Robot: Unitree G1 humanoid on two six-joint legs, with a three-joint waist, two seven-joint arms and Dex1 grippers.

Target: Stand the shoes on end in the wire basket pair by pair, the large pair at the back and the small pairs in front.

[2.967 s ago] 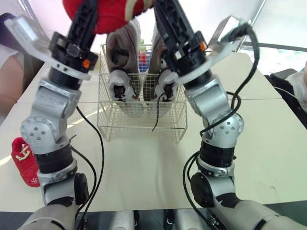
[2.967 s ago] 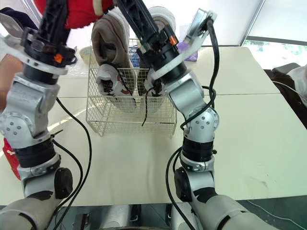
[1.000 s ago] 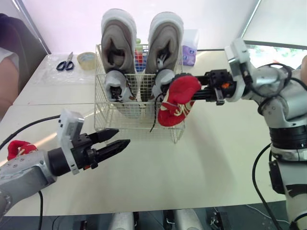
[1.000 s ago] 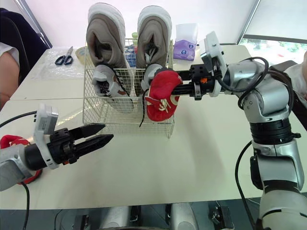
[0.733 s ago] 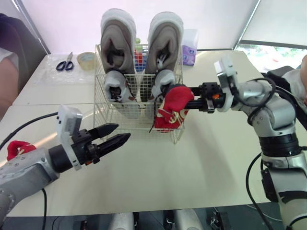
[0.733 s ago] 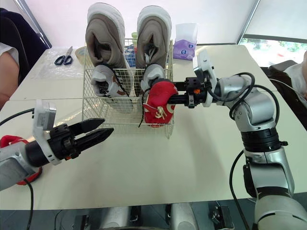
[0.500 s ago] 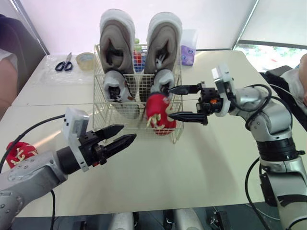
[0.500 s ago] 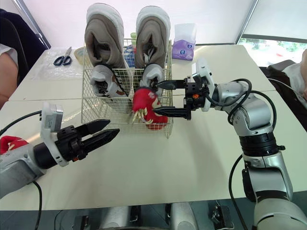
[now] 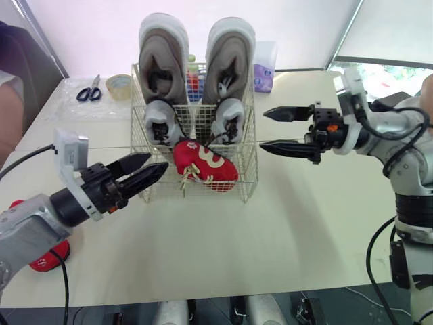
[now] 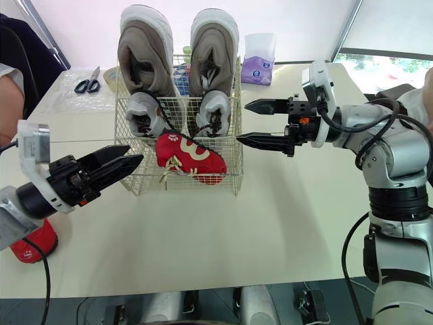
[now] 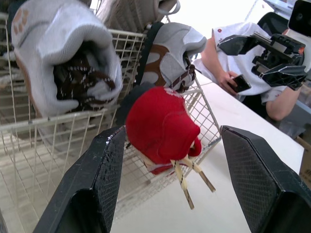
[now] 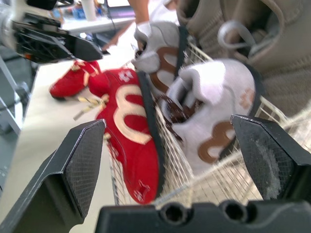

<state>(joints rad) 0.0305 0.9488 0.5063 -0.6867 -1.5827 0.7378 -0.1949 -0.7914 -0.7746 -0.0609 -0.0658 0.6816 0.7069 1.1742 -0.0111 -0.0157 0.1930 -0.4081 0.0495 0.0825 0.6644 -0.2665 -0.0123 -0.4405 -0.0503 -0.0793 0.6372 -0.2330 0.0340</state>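
Note:
The wire basket (image 9: 252,139) holds two large beige shoes (image 9: 162,61) standing on end at the back. Two small grey shoes (image 9: 160,118) stand in front of them. A small red shoe (image 9: 203,162) lies on its side against the basket's front wall, laces dangling. It looks to be inside the wire, though no wires cross it in the left wrist view (image 11: 160,126). Its mate (image 10: 27,247) lies on the table at the left, partly hidden by my left arm. My left gripper (image 9: 158,161) is open just left of the basket. My right gripper (image 9: 262,129) is open and empty at the basket's right.
Scissors (image 9: 90,89) and a tape roll (image 9: 120,84) lie at the back left. A purple tissue pack (image 9: 265,61) stands behind the basket on the right. A person (image 11: 233,73) sits at the right edge and another (image 9: 8,101) at the left.
My right gripper let go of the red shoe and drew back to the right. The shoe dropped onto its side at the basket's front. My left gripper shifted a little left.

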